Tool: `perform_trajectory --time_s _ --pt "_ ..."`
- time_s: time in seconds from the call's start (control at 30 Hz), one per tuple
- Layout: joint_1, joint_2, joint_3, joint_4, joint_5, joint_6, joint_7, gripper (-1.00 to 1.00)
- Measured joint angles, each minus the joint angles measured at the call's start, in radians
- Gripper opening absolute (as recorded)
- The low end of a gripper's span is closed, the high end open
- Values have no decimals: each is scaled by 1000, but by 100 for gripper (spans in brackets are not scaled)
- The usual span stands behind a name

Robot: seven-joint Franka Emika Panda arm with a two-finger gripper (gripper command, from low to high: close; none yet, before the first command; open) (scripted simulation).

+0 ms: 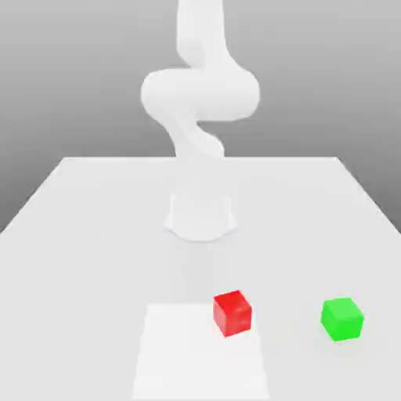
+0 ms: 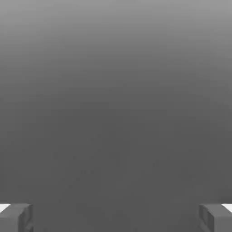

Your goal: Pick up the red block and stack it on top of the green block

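The red block [image 1: 233,313] sits on the white table [image 1: 94,235] near its front edge, about the middle of the exterior view. The green block [image 1: 342,319] rests apart from it toward the exterior view's right, at about the same depth. The white arm [image 1: 200,94] rises from its round base [image 1: 200,218] behind both blocks. In the hand view my gripper [image 2: 116,218] is open, its two grey fingertips [image 2: 16,217] far apart with nothing between them, facing a plain grey background.
A paler rectangular patch [image 1: 200,356] lies at the table's front, its far right corner under the red block. The table's edges run off toward the exterior view's left and right.
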Motion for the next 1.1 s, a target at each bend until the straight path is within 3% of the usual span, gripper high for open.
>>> perform_trajectory --time_s 0.57,0.8,0.83,1.1 --pt "121 627 11 -474 4 429 -218 0" --pt "129 897 10 -475 -10 651 -224 0" --pt "130 927 8 -471 -11 677 -223 -100" --pt "126 908 12 -474 -17 661 -219 -100"
